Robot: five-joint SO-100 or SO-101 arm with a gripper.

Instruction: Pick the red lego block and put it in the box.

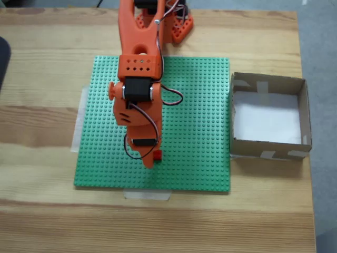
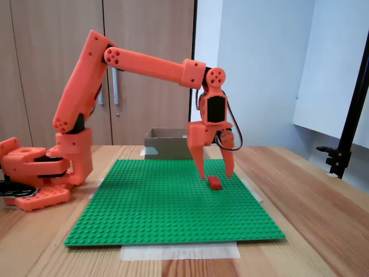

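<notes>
Fixed view from the side shows the red lego block (image 2: 215, 182) sitting on the green baseplate (image 2: 173, 202), near its far right part, with the arm's fingers (image 2: 200, 167) spread apart and coming down either side of it — holding nothing yet, tips close above or just at the plate. In the fixed view from above, only a sliver of the block (image 1: 157, 154) peeps out beside the gripper (image 1: 150, 158), so I can't tell how well it is centred.

What worries me: the block looks about midway between the fingers but may not be square to them, so closing could nudge it sideways or pinch a corner. If its studs are pressed into the plate, a light grip might slip off — or tug the taped plate. The box (image 1: 304, 113) stands just off the plate's edge on the desk (image 1: 47, 221); a low carry could clip its wall.
</notes>
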